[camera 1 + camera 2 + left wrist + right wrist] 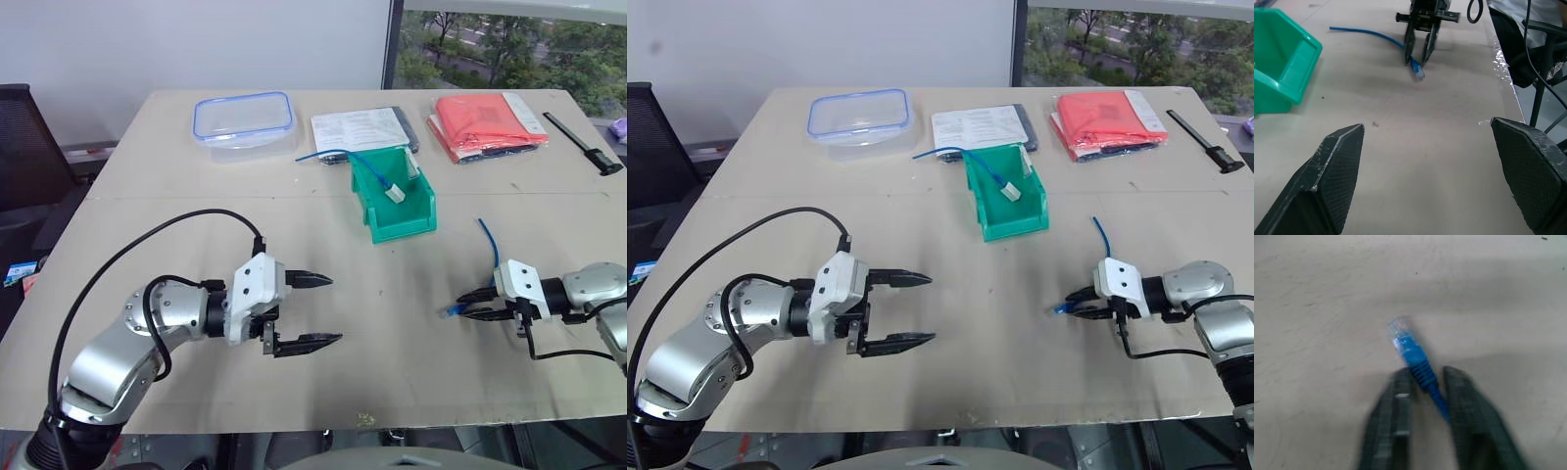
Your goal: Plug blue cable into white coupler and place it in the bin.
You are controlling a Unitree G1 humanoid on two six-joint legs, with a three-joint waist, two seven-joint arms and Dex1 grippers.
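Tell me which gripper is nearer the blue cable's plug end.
The right. The right gripper has its fingers closed on the blue cable just behind the plug. The left gripper hangs open across the table, well apart from it.

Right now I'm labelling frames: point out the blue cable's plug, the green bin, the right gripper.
blue cable (pixel 1400 335), right wrist view, clear plug tip.
bin (pixel 407 223), left eye view, front wall.
right gripper (pixel 468 305), left eye view, between fingertips.
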